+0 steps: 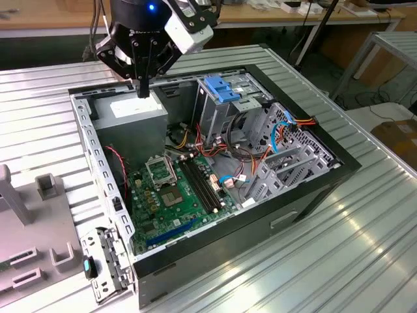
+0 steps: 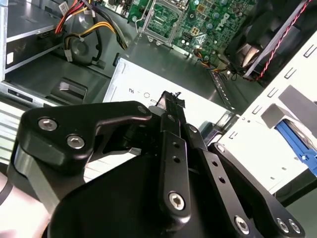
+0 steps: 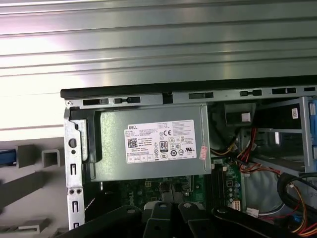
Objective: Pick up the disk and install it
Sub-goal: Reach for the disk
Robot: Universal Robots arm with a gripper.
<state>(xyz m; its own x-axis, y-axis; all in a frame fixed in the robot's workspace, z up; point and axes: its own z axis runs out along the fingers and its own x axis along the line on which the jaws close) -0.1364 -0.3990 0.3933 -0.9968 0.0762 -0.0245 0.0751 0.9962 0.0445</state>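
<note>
The disk is not something we can pick out with certainty: a blue strip (image 3: 6, 156) outside the case (image 1: 260, 228), just past a grey block (image 3: 49, 157), may be one of its rails, though too little of it shows to be sure. The blue bracket (image 1: 221, 88) on top of the drive cage (image 1: 218, 114) looks slotted and bare to us, so we do not take it for the disk. The pincer (image 1: 143, 90) hangs above the power supply (image 1: 133, 111) in the corner of the case, well apart from both blue pieces; its fingers (image 3: 159, 214) sit closed together with nothing between them. We judge that the disk will feel dense for its size and fully rigid, so it will not flex or sag in a grip. Its bare metal faces are probably smooth and slippery, and the mechanism inside dislikes knocks. We would therefore take hold across the two long edges, on the plastic rails near the middle of their length, where the pads bite better and the weight balances, keeping clear of the label face, the underside and the connector end.
</note>
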